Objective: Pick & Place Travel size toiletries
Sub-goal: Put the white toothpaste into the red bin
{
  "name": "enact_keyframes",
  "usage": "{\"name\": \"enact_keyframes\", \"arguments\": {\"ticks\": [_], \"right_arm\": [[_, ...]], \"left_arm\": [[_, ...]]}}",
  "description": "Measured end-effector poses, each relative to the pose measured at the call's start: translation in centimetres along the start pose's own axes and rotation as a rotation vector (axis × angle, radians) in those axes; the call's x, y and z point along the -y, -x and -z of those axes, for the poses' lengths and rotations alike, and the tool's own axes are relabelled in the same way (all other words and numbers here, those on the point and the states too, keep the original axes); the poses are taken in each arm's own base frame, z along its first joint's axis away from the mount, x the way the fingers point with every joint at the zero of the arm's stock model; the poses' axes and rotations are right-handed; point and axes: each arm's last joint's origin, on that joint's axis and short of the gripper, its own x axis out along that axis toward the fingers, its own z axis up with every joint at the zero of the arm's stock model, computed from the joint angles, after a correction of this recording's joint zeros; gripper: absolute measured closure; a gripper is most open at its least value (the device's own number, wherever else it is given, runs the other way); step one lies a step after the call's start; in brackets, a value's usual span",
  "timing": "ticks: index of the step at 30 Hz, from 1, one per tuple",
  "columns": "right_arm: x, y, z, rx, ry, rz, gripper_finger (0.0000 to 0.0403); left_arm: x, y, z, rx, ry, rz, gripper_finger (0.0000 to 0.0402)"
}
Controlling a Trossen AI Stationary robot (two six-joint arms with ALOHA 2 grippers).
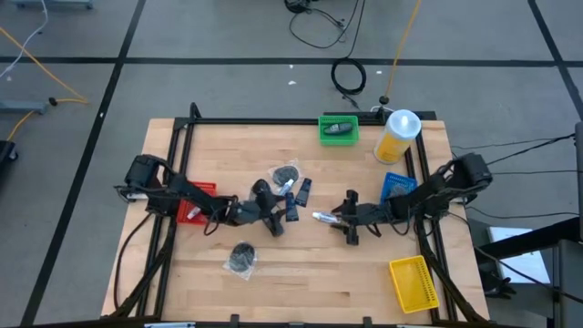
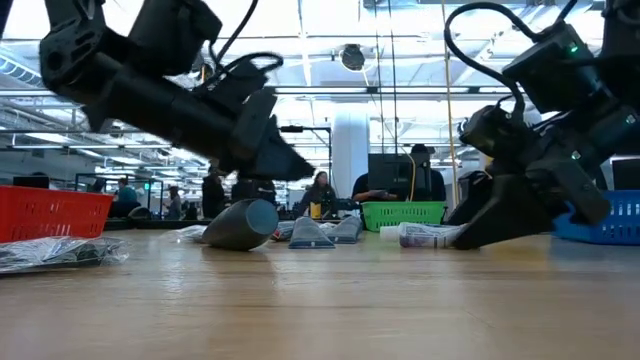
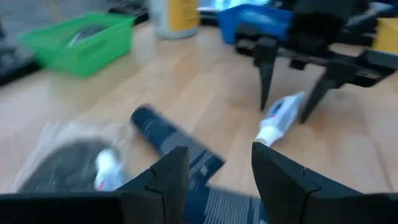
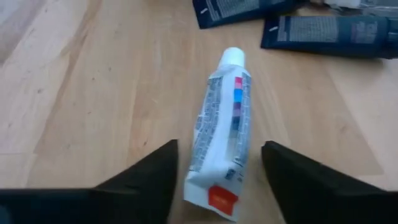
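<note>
A crinkled white tube (image 4: 219, 134) lies flat on the wooden bench (image 1: 310, 273), straddled by the right gripper (image 4: 219, 180), jaws parted, ungripped; the left gripper (image 3: 214, 180), jaws apart, is empty.

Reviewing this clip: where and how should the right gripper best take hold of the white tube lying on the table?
Probably across the flat body of the white tube, near its crimped end, coming in at a low slant from the right. It lies flat on the table, cap pointing away from the right gripper, whose open fingers already stand either side of its crimped end. The body is narrow enough to fit between them.
</note>
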Motion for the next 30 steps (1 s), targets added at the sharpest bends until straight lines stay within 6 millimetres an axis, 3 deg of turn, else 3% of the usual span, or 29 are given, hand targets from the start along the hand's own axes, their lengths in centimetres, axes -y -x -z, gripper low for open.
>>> {"name": "enact_keyframes", "arguments": {"ticks": [7, 11, 16, 21, 25, 30], "right_arm": [[-0.2, -0.7, 0.0, 0.041, -0.011, -0.001, 0.0338], [-0.2, -0.6, -0.8, 0.131, 0.019, -0.005, 0.0389], [-0.1, -0.3, -2.4, 0.292, 0.043, 0.014, 0.0377], [-0.2, -0.1, -3.0, 0.354, 0.057, -0.015, 0.0368], [-0.2, -0.1, -3.1, 0.363, 0.064, -0.013, 0.0377], [-0.4, 0.0, -3.4, 0.398, 0.08, -0.06, 0.0374]], "left_arm": [[0.6, -1.4, -2.5, 0.064, -0.273, 0.13, 0.0229], [1.0, -1.9, -3.7, 0.117, -0.422, 0.201, 0.0211], [1.2, -2.4, -4.8, 0.134, -0.466, 0.23, 0.0139], [0.7, -2.8, -5.0, 0.095, -0.372, 0.218, 0.0078], [0.6, -2.9, -4.9, 0.084, -0.347, 0.233, 0.0068], [0.8, -2.9, -5.0, 0.093, -0.347, 0.294, 0.0089]]}}
